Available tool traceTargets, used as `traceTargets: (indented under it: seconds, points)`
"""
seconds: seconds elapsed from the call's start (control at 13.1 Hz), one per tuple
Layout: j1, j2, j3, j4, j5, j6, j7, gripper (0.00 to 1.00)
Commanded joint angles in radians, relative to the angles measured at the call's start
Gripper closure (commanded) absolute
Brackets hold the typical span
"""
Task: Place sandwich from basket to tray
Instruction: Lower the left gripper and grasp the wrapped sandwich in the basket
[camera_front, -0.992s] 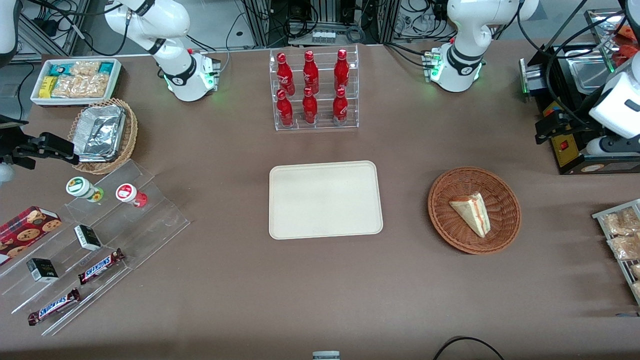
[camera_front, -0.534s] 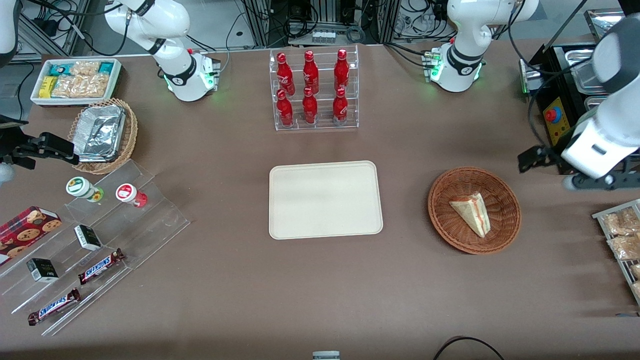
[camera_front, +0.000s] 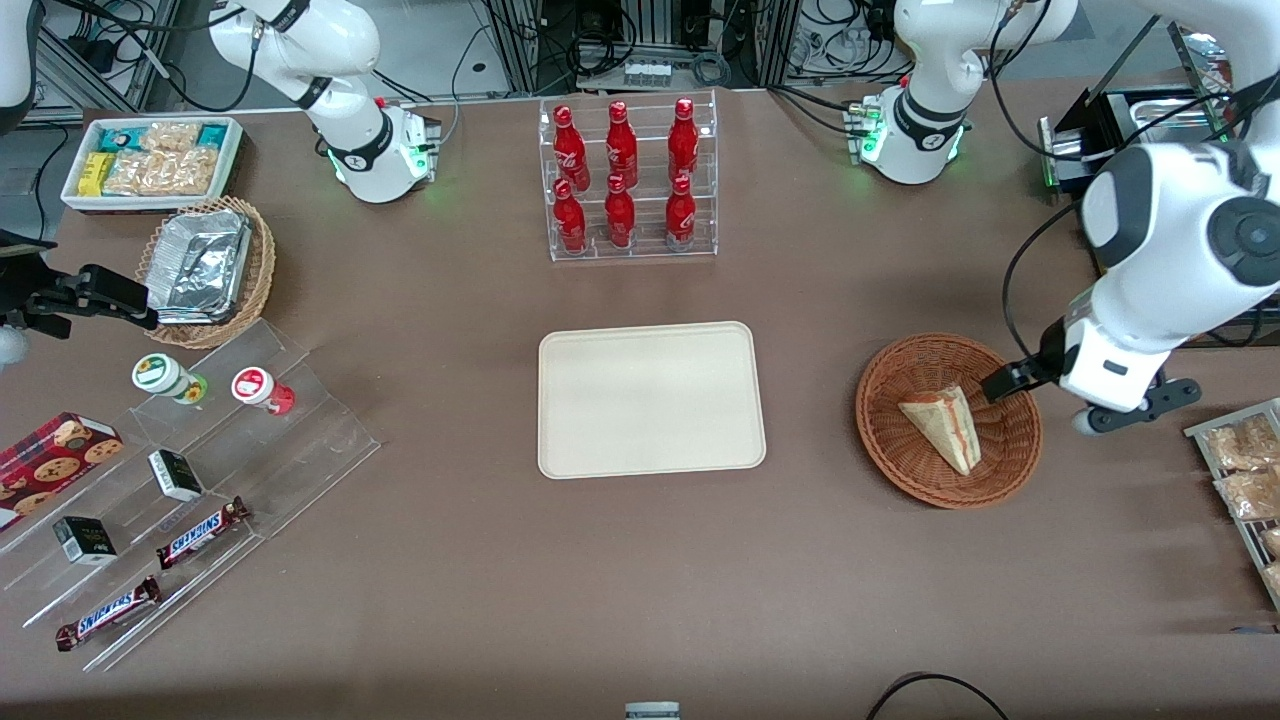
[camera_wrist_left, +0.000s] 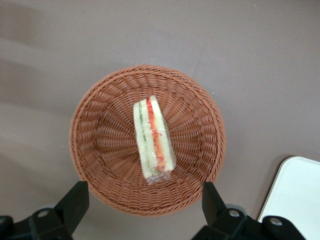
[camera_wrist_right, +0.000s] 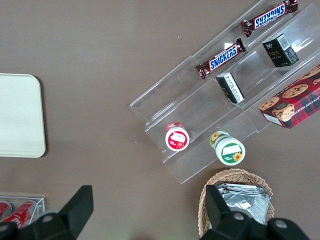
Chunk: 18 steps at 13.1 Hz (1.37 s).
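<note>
Comparing the three front views, the largest change was found in the working arm (camera_front: 1170, 260): a second earlier only part of it was seen at the edge of the table, above the black equipment, and now it was brought in over the table, with the gripper (camera_front: 1040, 395) placed just over the rim of the basket (camera_front: 895, 455) on the side toward the working arm's end. Nothing else on the table was seen to be displaced.

In the left wrist view the two fingers (camera_wrist_left: 75, 200) were seen spread wide apart, with nothing held between them, and the basket was seen below, nearly centred between them. The gripper was therefore released and empty.

The tray (camera_front: 650, 340) was left bare in the middle of the table, well apart from the basket, and it was not touched. The sandwich (camera_front: 945, 428) was not moved; it lay inside the basket, on its side, with the red and green filling turned upward.

From this it was judged that only the approach was done. The grasp was not yet made, so a descent onto the sandwich was still needed, and then the carrying to the tray
</note>
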Motion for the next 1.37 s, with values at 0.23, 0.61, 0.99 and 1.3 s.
traceTargets:
  seconds: [0.23, 0.61, 0.99, 1.3]
  points:
    - [-0.012, 0.028, -0.015, -0.156, -0.008, 0.227, -0.093, 0.0]
    - [-0.013, 0.063, -0.015, -0.27, -0.006, 0.384, -0.094, 0.0]
    - [-0.012, 0.106, -0.013, -0.288, -0.006, 0.425, -0.094, 0.0]
    - [-0.012, 0.138, -0.011, -0.287, -0.006, 0.442, -0.094, 0.03]
